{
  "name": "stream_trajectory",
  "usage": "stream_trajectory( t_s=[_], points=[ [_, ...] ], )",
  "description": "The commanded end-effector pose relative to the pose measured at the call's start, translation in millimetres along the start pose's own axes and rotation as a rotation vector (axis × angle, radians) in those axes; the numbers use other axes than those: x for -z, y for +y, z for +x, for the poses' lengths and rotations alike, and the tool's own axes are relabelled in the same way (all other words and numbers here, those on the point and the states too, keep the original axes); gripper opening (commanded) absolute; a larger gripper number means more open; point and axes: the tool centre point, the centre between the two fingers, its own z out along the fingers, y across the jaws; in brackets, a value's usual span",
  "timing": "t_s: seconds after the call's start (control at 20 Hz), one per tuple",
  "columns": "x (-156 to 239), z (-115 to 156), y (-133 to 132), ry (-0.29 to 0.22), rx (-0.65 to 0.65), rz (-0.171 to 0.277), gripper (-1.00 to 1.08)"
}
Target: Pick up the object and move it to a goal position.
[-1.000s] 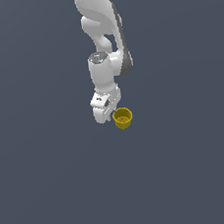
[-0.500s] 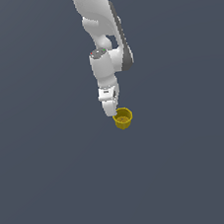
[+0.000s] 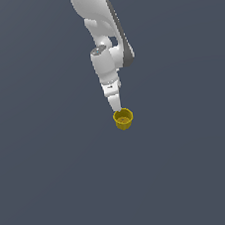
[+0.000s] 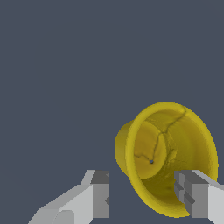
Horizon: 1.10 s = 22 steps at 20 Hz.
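The object is a small yellow cup (image 3: 124, 118) with a flared rim, upright just below the arm's hand in the exterior view. My gripper (image 3: 116, 106) points down at the edge of its rim on the exterior view's left. In the wrist view the cup (image 4: 164, 153) is at the lower right, its mouth facing the camera. My gripper (image 4: 141, 194) has its fingers wide apart. One finger (image 4: 99, 192) is beside the cup with a gap to its wall. The other finger (image 4: 194, 192) overlaps the rim. The jaws look open, not clamped on the cup.
The white arm (image 3: 102, 31) comes down from the top of the exterior view. All around is a plain dark grey surface (image 3: 53, 181) with nothing else on it.
The arm has shifted toward the exterior view's right and the hand has turned, so it looks narrower over the cup's rim. The cup has stayed in the same place.
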Motion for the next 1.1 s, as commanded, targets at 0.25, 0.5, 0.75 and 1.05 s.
stream_trajectory(
  t_s=[0.25, 0.5, 0.75, 1.05],
  points=[
    [1, 3, -3, 0.009, 0.025, -0.005, 0.28],
    [-2, 3, -3, 0.009, 0.026, -0.005, 0.28],
    [-8, 3, -3, 0.009, 0.028, -0.005, 0.28],
    [-20, 3, -3, 0.009, 0.03, -0.006, 0.28]
  ],
)
